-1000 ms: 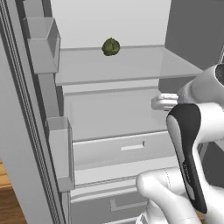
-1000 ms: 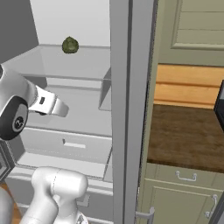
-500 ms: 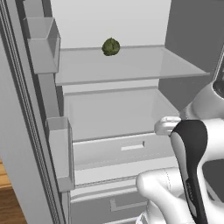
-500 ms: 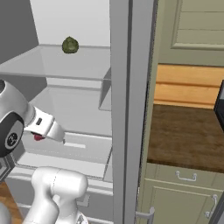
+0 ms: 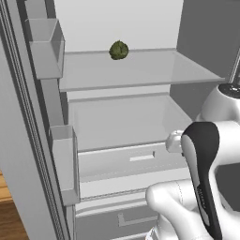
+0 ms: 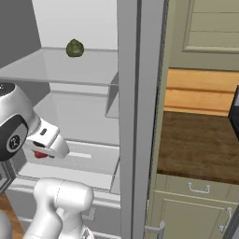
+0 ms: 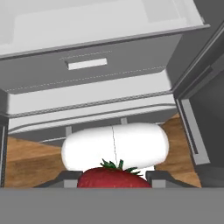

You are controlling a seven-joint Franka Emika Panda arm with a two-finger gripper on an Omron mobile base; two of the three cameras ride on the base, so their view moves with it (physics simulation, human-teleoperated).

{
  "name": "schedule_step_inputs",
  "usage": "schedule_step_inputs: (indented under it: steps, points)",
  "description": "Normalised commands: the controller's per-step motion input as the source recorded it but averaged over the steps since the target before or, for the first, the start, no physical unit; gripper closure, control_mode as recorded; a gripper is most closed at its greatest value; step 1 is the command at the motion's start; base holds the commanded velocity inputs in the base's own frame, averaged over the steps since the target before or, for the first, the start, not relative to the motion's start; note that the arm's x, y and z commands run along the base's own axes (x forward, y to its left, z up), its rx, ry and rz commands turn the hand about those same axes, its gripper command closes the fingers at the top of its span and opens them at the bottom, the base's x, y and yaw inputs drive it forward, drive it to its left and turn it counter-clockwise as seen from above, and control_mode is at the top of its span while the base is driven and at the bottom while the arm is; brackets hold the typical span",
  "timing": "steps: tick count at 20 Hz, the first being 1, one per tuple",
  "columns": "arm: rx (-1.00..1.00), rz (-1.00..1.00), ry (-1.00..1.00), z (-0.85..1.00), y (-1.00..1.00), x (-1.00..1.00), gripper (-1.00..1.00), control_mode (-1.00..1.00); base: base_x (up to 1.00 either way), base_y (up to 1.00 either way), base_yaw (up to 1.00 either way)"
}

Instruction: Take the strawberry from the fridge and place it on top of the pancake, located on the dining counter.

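Note:
The strawberry (image 7: 114, 178) is red with a green leafy cap and sits pinched between my two dark fingertips (image 7: 69, 176). My gripper (image 6: 43, 152) is shut on it, in front of the fridge's (image 5: 140, 70) lower drawer, with the strawberry (image 6: 40, 154) showing red under the white hand. The fridge stands open, its pale shelves bare apart from a dark green lumpy ball (image 5: 118, 49) on the upper shelf. The pancake and the dining counter are out of view.
The fridge's centre post and door edge (image 6: 140, 116) rise just right of my hand. Door bins (image 5: 47, 47) line the open left door. A wood-topped counter on green cabinets (image 6: 200, 144) lies to the right of the fridge. Wooden floor (image 7: 30, 157) shows below.
My hand has dropped from shelf height to the lower drawer's level and drawn back from the fridge, still shut on the strawberry. The green ball has stayed put.

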Motion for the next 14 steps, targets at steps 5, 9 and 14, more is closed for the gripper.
schedule_step_inputs:
  steps: [5, 9, 14]
  points:
    - [0.0, 0.0, 0.01, 0.0, 0.0, -0.12, 1.0, -1.0, 0.0, 0.0, 0.0]
    - [0.0, 0.03, -0.07, 0.0, 0.0, -0.5, 1.0, -1.0, 0.0, 0.0, 0.0]
    - [0.0, 0.01, -0.03, 0.0, 0.0, -0.16, 1.0, 1.0, -0.72, 0.0, 0.04]
